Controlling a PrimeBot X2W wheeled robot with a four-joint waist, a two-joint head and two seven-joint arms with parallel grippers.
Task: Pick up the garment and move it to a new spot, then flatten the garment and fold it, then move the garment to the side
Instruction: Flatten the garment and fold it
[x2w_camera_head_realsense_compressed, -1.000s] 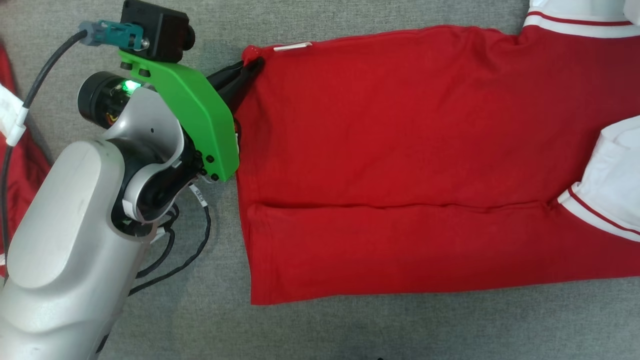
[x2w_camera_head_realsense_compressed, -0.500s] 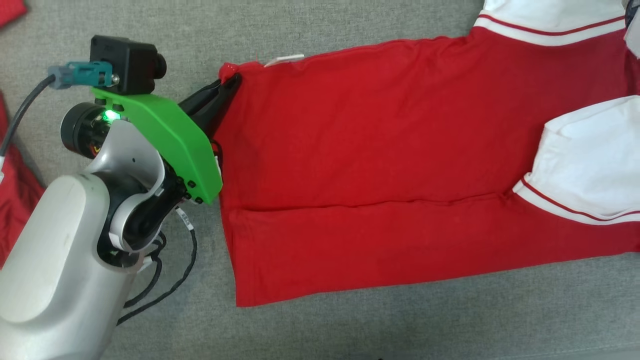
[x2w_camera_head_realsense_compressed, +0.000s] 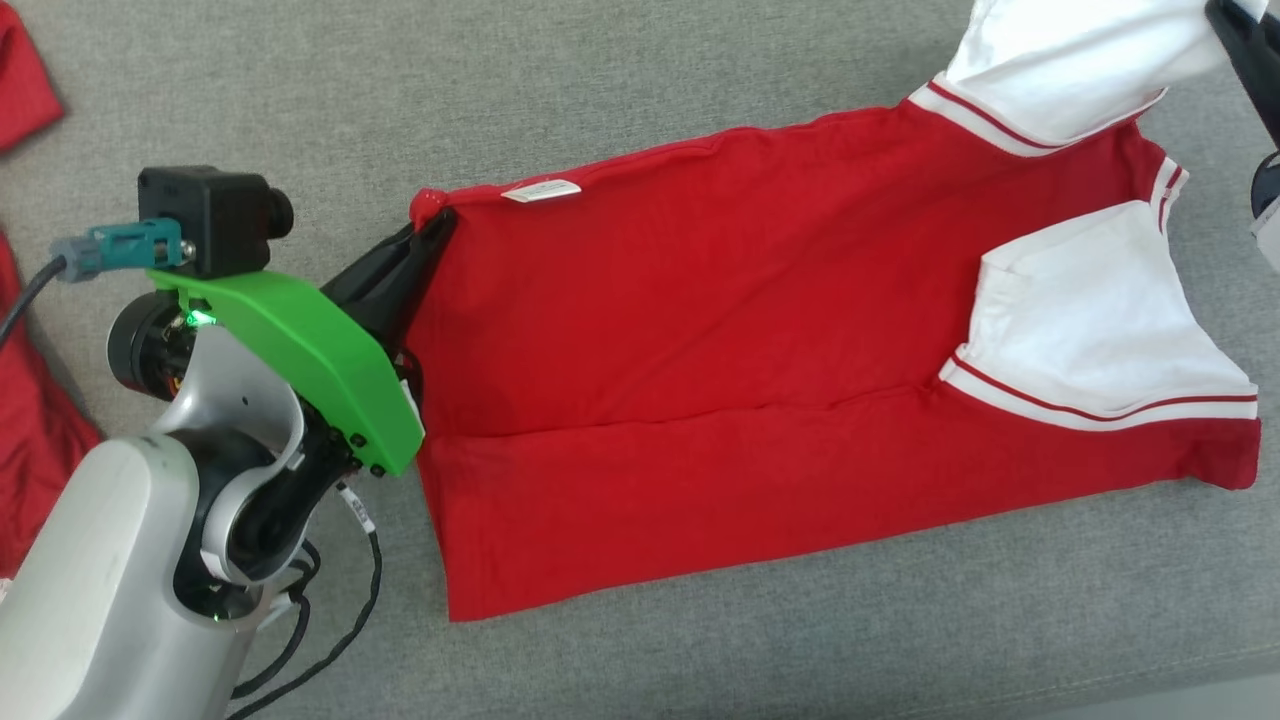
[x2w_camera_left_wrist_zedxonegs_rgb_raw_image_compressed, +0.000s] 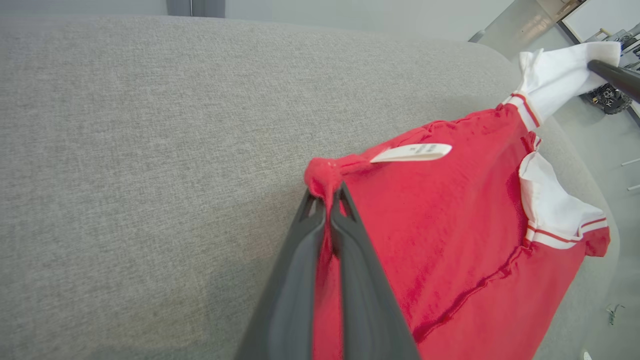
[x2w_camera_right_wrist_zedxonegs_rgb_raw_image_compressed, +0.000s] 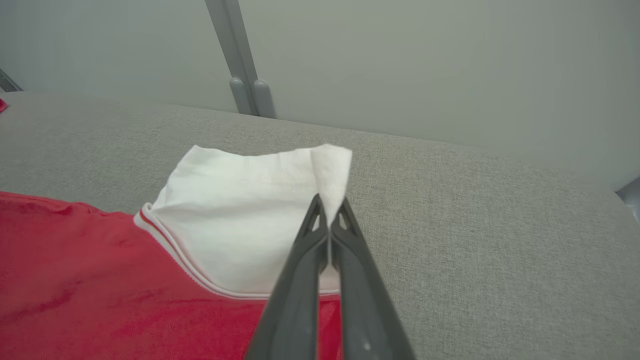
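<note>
my left gripper (x2w_camera_left_wrist_zedxonegs_rgb_raw_image_compressed: 330, 194) still clamped on the garment (x2w_camera_head_realsense_compressed: 700, 350) corner beside the white label (x2w_camera_head_realsense_compressed: 541, 190), right gripper (x2w_camera_right_wrist_zedxonegs_rgb_raw_image_compressed: 330, 206) pinching its sleeve (x2w_camera_right_wrist_zedxonegs_rgb_raw_image_compressed: 240, 210) far from that label, my head view shifted

We see a big grey cushion (x2w_camera_head_realsense_compressed: 700, 80), soft and woven, with a round edge. The garment (x2w_camera_head_realsense_compressed: 700, 350) lies on it, red side up and mostly flat, with one long crease running across it. A white sleeve (x2w_camera_head_realsense_compressed: 1090, 330) rests on top of the red. A small white label (x2w_camera_head_realsense_compressed: 541, 190) sticks out at the garment's far edge. Left of the garment, well apart from it, more red cloth (x2w_camera_head_realsense_compressed: 30, 430) lies on the cushion.
</note>
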